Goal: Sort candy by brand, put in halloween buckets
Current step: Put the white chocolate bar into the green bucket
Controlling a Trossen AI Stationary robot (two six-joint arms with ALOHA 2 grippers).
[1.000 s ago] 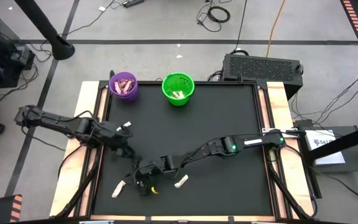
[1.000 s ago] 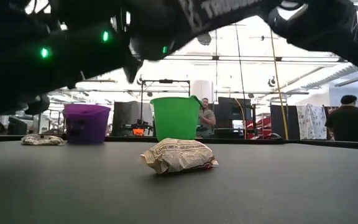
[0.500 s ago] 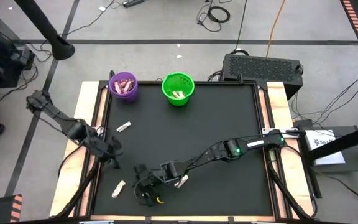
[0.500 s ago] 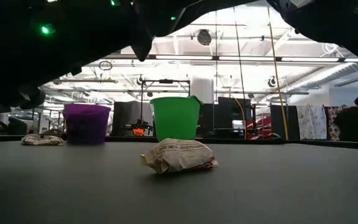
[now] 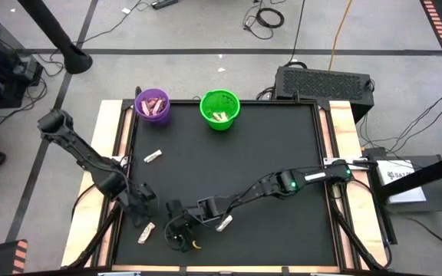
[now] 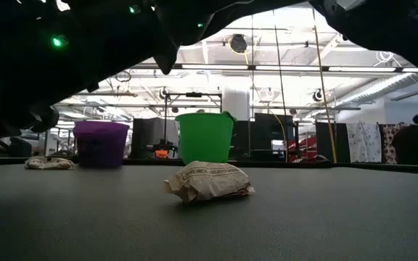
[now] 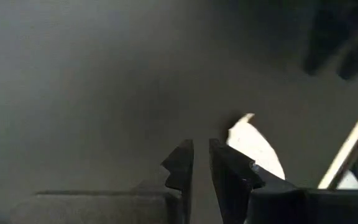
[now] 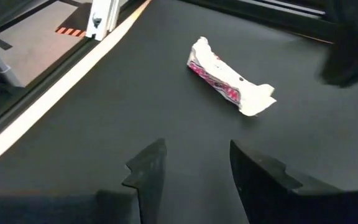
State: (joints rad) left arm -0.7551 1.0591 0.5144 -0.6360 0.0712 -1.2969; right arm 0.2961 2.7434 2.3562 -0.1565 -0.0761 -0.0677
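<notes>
The purple bucket [image 5: 154,105] and the green bucket [image 5: 219,109] stand at the mat's far edge, each with candy inside. Three wrapped candies lie flat on the mat: one mid-left [image 5: 153,156], one near the front left [image 5: 146,232], and one beside my right arm [image 5: 224,223]. My left gripper [image 5: 142,216] hangs just above the front-left candy [image 7: 253,146]. Its fingers [image 7: 201,168] are all but shut, with nothing between them. My right gripper [image 5: 175,230] stands open [image 8: 191,162] low over the mat, pointing at that same white-and-pink candy [image 8: 229,78].
The wooden border [image 8: 73,81] of the table runs close along the left of the front-left candy. In the low view a cream-wrapped candy [image 6: 209,181] lies mid-mat and another [image 6: 49,163] lies beside the purple bucket [image 6: 101,143]. People stand in the room behind.
My left gripper has swung from beside the mid-left candy toward the table's near edge and down, tipping steeply downward, and now hangs over the front-left candy. The mid-left candy stays where it lay. My right gripper has crept slightly toward the near edge and a little to the right.
</notes>
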